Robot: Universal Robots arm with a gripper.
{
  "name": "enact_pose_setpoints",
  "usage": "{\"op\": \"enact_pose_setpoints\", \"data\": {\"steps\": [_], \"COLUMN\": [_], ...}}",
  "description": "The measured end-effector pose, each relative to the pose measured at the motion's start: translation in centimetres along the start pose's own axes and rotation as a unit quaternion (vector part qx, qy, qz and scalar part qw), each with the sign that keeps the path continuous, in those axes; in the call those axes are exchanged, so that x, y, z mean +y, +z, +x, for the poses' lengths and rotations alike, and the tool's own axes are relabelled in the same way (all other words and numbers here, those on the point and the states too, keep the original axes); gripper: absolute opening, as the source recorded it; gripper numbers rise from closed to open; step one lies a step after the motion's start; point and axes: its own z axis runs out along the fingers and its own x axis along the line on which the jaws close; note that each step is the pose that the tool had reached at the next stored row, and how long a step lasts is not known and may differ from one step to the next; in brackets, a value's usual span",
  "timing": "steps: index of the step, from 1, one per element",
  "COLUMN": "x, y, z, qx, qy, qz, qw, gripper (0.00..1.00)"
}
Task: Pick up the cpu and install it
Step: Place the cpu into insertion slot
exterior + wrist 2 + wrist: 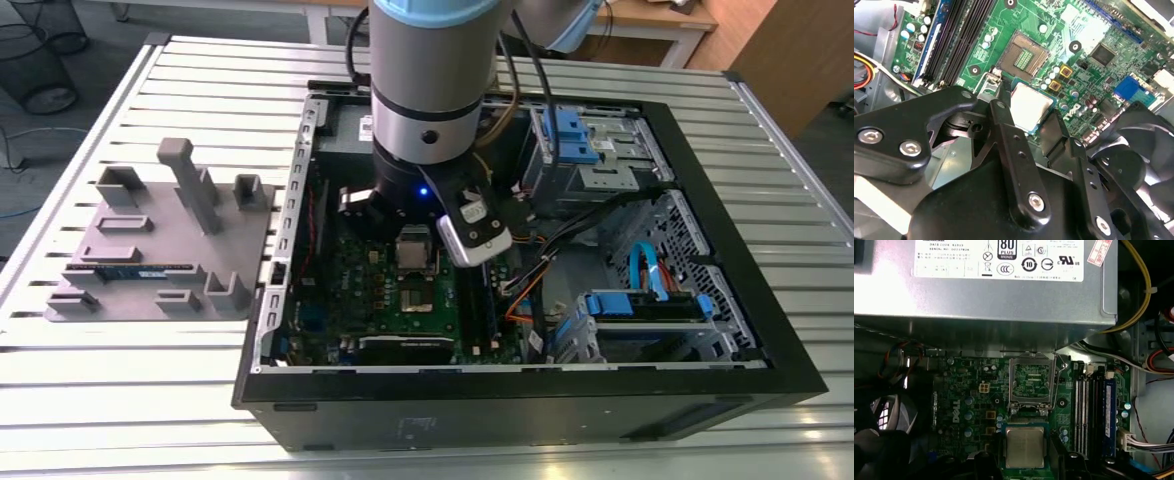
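Now, cpu point(1031, 107) between jaws beside open socket point(1024, 59), printed label point(999, 260) beyond.

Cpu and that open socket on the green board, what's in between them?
In the first wrist view, only a thin strip of green motherboard and the socket's own edge lie between the cpu and the open socket.

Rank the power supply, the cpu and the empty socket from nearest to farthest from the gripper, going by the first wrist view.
1. The cpu, held in the gripper.
2. The empty socket, just beyond it on the motherboard.
3. The power supply, past the board's far edge.
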Motion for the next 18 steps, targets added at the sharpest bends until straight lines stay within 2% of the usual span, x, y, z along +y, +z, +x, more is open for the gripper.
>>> {"op": "enact_pose_setpoints", "data": {"steps": [12, 18], "x": [-0.54, -0.64], "y": [1.48, 2.27], "z": [0.02, 0.03], "qx": [0.0001, 0.0003], "qy": [0.000, 0.000], "qz": [0.0057, 0.0065], "qw": [0.99998, 0.99998], "gripper": [0.47, 0.47]}}
